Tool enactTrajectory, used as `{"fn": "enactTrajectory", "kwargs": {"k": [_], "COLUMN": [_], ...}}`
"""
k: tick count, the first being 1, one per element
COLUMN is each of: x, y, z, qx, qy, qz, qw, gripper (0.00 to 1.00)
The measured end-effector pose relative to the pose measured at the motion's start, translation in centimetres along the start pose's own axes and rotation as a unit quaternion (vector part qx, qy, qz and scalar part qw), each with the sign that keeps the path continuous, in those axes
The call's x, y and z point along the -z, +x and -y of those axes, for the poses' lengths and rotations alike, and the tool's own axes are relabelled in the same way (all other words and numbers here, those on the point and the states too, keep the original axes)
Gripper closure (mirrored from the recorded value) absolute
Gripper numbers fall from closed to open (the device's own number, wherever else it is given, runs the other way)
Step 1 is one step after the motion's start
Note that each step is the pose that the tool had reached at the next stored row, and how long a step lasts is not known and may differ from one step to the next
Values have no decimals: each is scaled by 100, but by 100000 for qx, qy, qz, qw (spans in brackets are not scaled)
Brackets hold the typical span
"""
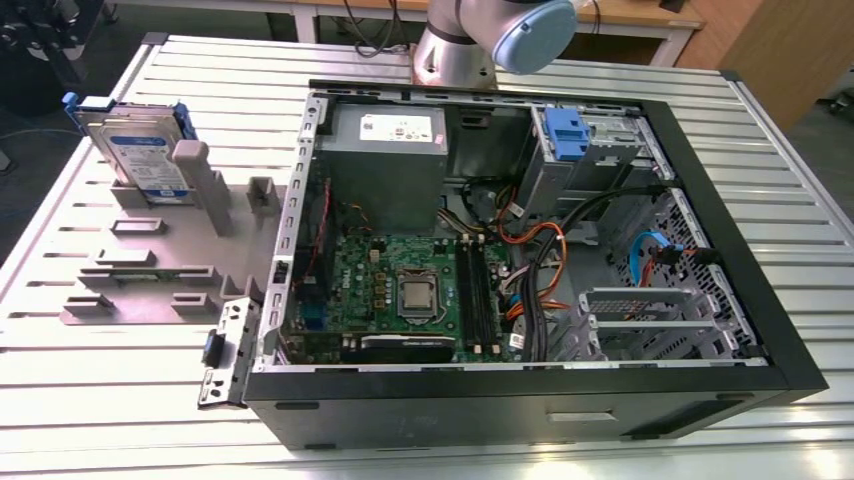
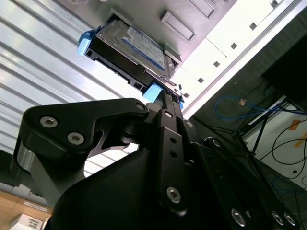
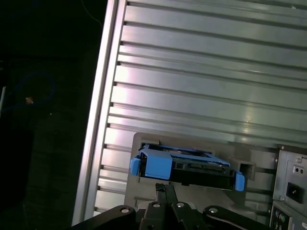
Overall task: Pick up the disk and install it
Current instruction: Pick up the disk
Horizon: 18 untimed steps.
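The disk, a silver drive with a blue-and-white label in a blue carrier, stands on edge in a slot of the grey holder on the exterior view's left. Both wrist views look along the black gripper toward it: the disk sits just beyond the fingertips, apart from them. My gripper is shut, its fingers together with nothing between them.
An open black computer case lies on the slatted metal table, with a motherboard, cables, a grey power supply box and a blue latch piece at its drive bay. The arm's base stands behind the case.
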State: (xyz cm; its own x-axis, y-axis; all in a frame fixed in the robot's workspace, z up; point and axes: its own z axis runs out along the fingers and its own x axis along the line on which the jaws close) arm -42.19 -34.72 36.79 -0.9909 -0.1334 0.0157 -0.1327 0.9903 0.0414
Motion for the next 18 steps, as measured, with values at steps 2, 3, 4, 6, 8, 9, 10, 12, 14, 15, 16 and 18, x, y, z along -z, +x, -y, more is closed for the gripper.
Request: {"fn": "enactTrajectory", "kwargs": {"k": [2, 3, 4, 6, 8, 9, 10, 12, 14, 15, 16, 18], "x": [0, 0, 0, 0, 0, 0, 0, 0, 0, 0, 0, 0], "y": [0, 0, 0, 0, 0, 0, 0, 0, 0, 0, 0, 0], "z": [0, 0, 0, 0, 0, 0, 0, 0, 0, 0, 0, 0], "qx": [451, 672, 864, 1150, 1466, 1645, 1818, 2196, 2606, 2804, 3000, 3413], "qy": [7, 11, 14, 18, 26, 28, 29, 34, 43, 43, 48, 53], "qz": [-17, -26, -34, -46, -59, -63, -72, -89, -108, -114, -124, -140], "qw": [99999, 99998, 99996, 99993, 99989, 99986, 99983, 99976, 99966, 99961, 99955, 99942], "gripper": [89, 89, 89, 89, 89, 89, 89, 89, 89, 89, 89, 89]}}
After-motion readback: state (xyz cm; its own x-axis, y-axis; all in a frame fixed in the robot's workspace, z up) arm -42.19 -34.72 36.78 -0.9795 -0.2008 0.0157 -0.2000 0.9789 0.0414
